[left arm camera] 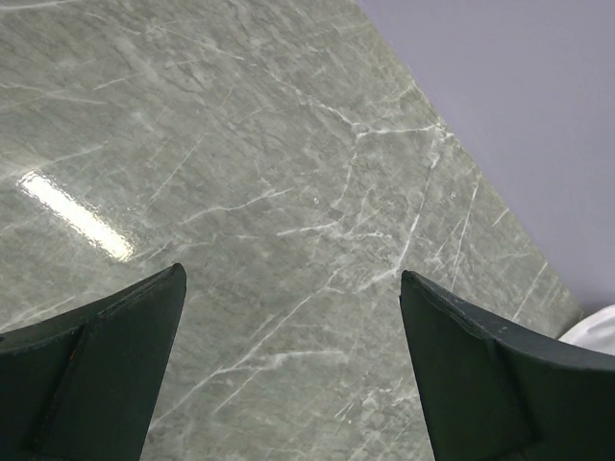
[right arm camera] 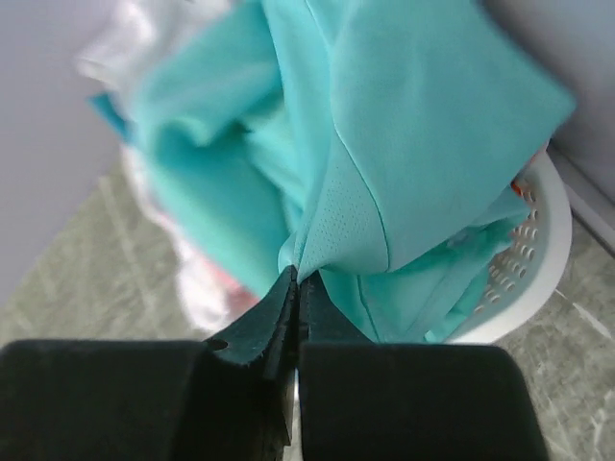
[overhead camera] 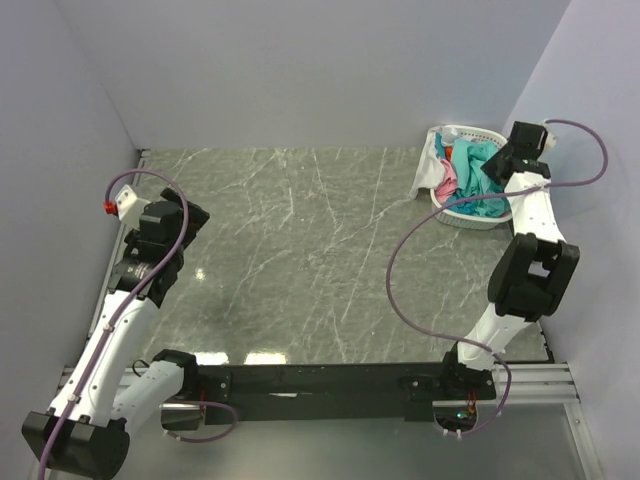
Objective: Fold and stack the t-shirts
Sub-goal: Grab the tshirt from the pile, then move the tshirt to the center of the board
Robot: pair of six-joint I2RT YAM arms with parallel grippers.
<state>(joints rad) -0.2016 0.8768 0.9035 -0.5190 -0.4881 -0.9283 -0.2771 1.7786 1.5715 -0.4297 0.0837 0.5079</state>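
Note:
A white latticed basket [overhead camera: 452, 214] at the table's back right holds crumpled t-shirts: a teal-green one [overhead camera: 478, 165] on top, with pink [overhead camera: 447, 182], white [overhead camera: 427, 166], orange-red [overhead camera: 452, 154] and blue cloth beneath. My right gripper [overhead camera: 497, 166] is over the basket, shut on a fold of the teal-green t-shirt [right arm camera: 404, 144], which fills the right wrist view above the closed fingertips [right arm camera: 298, 279]. My left gripper [overhead camera: 190, 215] is open and empty above the bare marble table at the left; in the left wrist view its fingers [left arm camera: 91, 375] stand wide apart.
Grey marble tabletop [overhead camera: 300, 250] enclosed by pale walls at the left, back and right. A white fixture with a red knob [overhead camera: 118, 203] is on my left arm. Purple cables loop from both arms. The basket rim [right arm camera: 543, 259] shows in the right wrist view.

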